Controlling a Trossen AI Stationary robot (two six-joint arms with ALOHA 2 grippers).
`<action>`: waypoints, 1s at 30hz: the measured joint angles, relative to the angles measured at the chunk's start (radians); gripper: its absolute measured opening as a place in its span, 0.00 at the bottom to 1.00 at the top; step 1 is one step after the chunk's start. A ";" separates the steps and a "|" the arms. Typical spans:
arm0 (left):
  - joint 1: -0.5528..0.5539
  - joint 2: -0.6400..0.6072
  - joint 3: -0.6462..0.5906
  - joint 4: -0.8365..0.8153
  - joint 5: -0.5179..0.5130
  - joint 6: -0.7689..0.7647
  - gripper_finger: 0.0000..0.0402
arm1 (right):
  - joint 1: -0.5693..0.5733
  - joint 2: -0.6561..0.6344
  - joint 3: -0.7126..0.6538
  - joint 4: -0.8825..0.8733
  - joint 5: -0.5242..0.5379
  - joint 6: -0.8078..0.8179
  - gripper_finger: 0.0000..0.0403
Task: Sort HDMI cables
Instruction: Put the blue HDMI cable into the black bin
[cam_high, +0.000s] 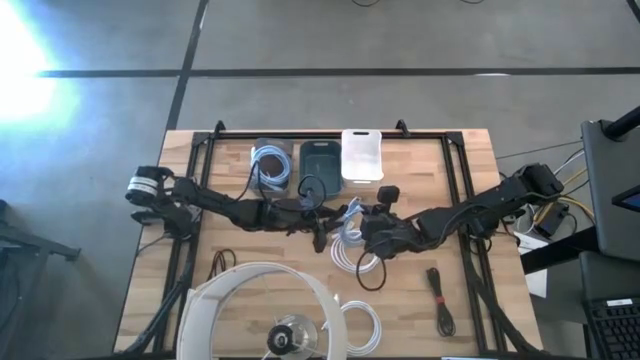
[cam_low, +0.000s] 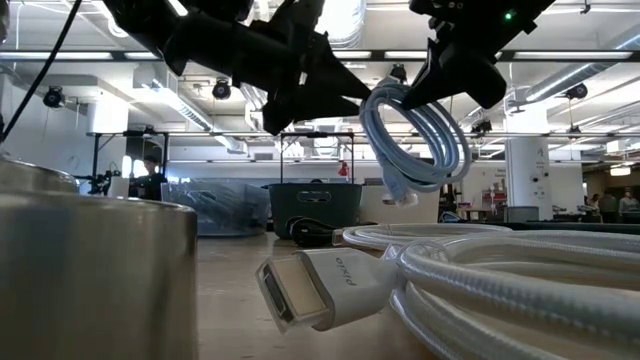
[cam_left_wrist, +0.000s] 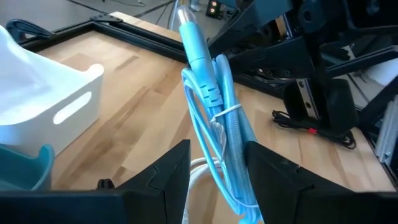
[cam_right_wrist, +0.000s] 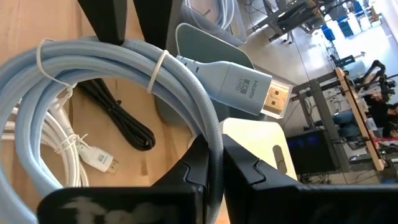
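A light blue HDMI cable (cam_high: 347, 212), coiled and tied with white ties, hangs in the air over the table's middle. It also shows in the low view (cam_low: 420, 140). My right gripper (cam_right_wrist: 212, 149) is shut on it. My left gripper (cam_left_wrist: 217, 152) is open, with one finger on each side of the same bundle (cam_left_wrist: 214, 106). White cables (cam_high: 352, 250) lie on the table below. Several light blue cables (cam_high: 270, 165) lie in the grey bin at the far side. My right gripper pinches the coil's bundled strands (cam_right_wrist: 208, 127) between its two fingers, close to the plug end (cam_right_wrist: 242, 84). It comes slanting from above and the table's right. The coil hangs below the fingers (cam_low: 432, 85), lifted clear of the table. My left gripper: I cannot tell whether its fingers touch the bundle.
Three bins stand in a row at the far edge: grey (cam_high: 268, 150), dark teal (cam_high: 322, 160) and white (cam_high: 362, 155). Black cables lie at the near right (cam_high: 440, 300) and near left (cam_high: 220, 262), and one white coil (cam_high: 362, 325) near the front. A large white ring-shaped object (cam_high: 260, 300) stands at the near edge.
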 joint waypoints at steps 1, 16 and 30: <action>0.000 0.000 0.000 0.000 0.004 0.000 0.40 | 0.000 0.000 0.000 0.000 0.000 0.000 0.05; 0.001 0.000 0.002 -0.005 0.089 -0.002 0.40 | 0.000 0.000 0.000 -0.002 0.006 0.003 0.05; 0.002 0.018 0.011 0.009 0.052 0.022 0.40 | -0.002 0.002 0.001 0.184 -0.033 0.023 0.05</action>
